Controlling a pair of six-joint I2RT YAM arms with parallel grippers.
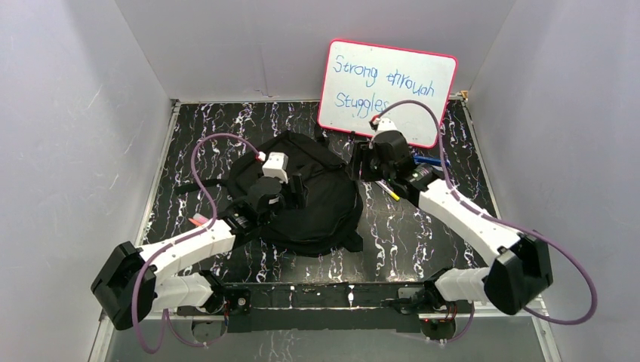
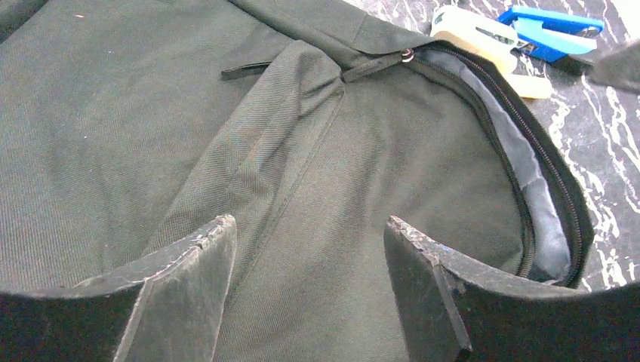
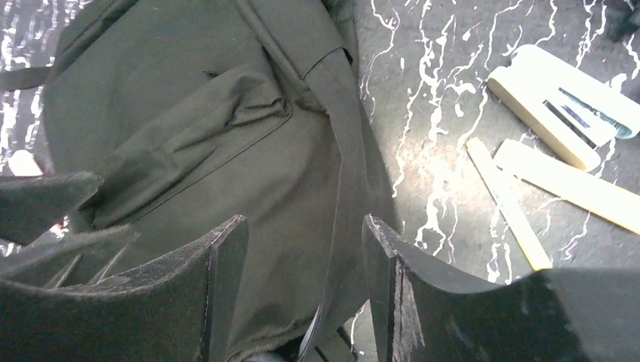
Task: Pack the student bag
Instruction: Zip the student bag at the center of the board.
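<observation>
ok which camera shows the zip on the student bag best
The left wrist view: the zip curves along the student bag's edge, parted, with grey lining showing. The top external view shows the bag only as a dark mound, zip indistinct. The right wrist view shows folded fabric and a strap, no clear zip.

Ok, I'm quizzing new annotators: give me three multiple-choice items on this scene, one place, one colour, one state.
1. The pink-framed whiteboard stands: A) far right, by the back wall; B) near left corner; C) lying flat mid-table.
2. The plastic stapler beside the cream stapler is: A) red; B) blue; C) green.
3. The left gripper over the soft black fabric backpack is: A) shut on a strap; B) shut on a pencil; C) open, empty.
Answers: 1 A, it stands upright at the back right. 2 B, plainly blue in the left wrist view. 3 C, its jaws stand apart, nothing between.
</observation>
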